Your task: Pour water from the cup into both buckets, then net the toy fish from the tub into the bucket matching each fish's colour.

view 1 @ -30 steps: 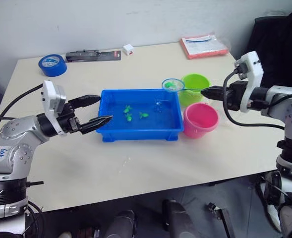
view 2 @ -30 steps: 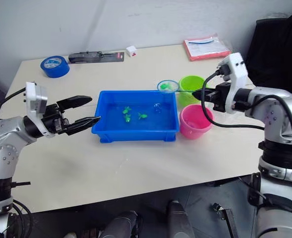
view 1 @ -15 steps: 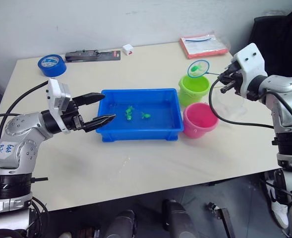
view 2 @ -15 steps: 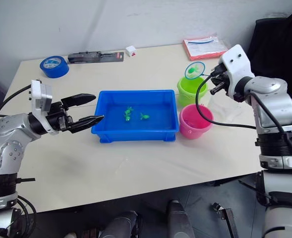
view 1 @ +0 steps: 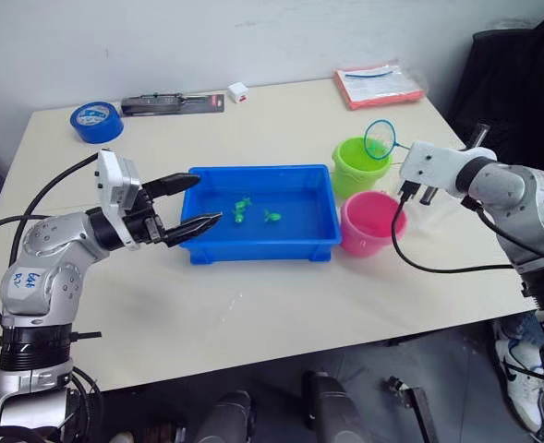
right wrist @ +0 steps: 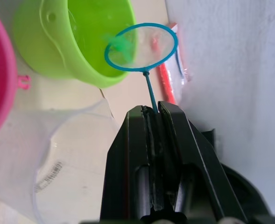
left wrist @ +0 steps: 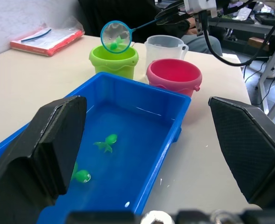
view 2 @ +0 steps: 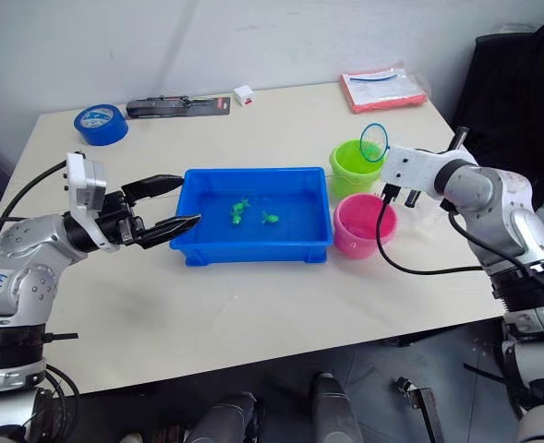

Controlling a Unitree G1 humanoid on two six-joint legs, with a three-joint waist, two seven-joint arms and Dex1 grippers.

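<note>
Right tool (right wrist: 151, 112) clamped on the thin dark stick of the small blue-ringed mesh net (left wrist: 116, 37), a bright green toy fish (left wrist: 114, 44) inside, poised above the lime-green round plastic bucket (view 1: 362, 166); I'd tip the hoop squarely over its mouth; left tool (view 1: 187, 202) spread, idle.

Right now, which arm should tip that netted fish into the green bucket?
Right. The right gripper is shut on the net, which carries a green fish above the green bucket. The left gripper hangs open at the tub's left end.

Quantities: buckets, two, green bucket (view 1: 361, 162) and pink bucket (view 1: 372, 224); one tub (view 1: 253, 242); one net (view 1: 380, 139); one cup (left wrist: 164, 47)
</note>
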